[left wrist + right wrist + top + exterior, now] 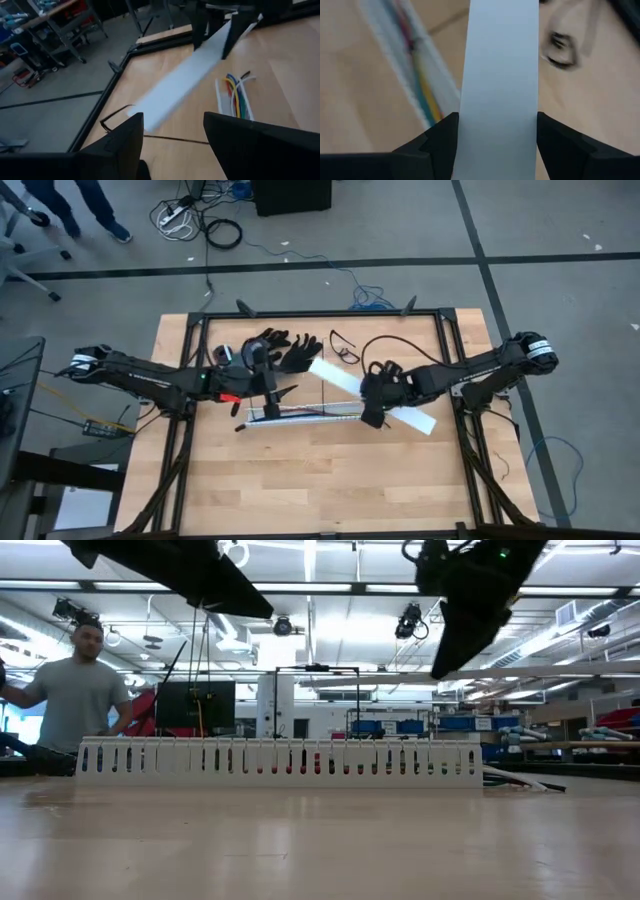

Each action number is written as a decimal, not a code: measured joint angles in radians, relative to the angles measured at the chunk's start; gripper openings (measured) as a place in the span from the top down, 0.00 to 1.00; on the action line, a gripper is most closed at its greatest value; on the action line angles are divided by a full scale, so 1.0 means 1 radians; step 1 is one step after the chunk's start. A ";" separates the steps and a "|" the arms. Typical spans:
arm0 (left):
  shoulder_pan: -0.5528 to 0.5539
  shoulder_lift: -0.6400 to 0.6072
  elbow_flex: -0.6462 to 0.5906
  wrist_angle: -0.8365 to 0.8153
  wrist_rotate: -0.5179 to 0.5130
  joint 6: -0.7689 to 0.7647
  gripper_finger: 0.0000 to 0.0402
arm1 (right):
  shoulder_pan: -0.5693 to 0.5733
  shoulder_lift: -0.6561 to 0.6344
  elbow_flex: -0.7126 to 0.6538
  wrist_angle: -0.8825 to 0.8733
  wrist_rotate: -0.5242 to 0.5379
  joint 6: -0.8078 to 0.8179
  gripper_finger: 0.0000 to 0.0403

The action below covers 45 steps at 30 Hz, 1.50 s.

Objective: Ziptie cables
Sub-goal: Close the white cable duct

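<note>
Right gripper (495, 132) clamped across a flat white strip (500, 65), holding it above the worktop (300, 480). Cables (422, 82) lie just beside and below it, in the white slotted duct (280, 760). Left gripper (172, 132) half open, holding nothing, hovering near the duct's other end, cables (237, 95) ahead of it.

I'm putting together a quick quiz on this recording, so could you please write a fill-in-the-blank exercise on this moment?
1. The right gripper is shut on a flat ____ cover strip.
2. The left gripper holds ____.
3. The coloured cables lie inside the slotted white ____.
4. Black ____ lie near the table's far edge.

Missing words: white; nothing; duct; gloves
</note>
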 joint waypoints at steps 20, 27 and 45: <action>0.090 0.001 0.000 -0.101 0.301 -0.072 0.50 | -0.245 0.009 -0.099 0.323 -0.660 -0.482 0.43; 0.134 0.038 0.000 0.002 0.407 -0.152 0.50 | -0.239 0.010 -0.184 0.385 -0.624 -0.513 0.43; 0.133 0.272 0.000 0.174 0.478 -0.269 0.50 | -0.226 0.010 -0.218 0.401 -0.665 -0.649 0.43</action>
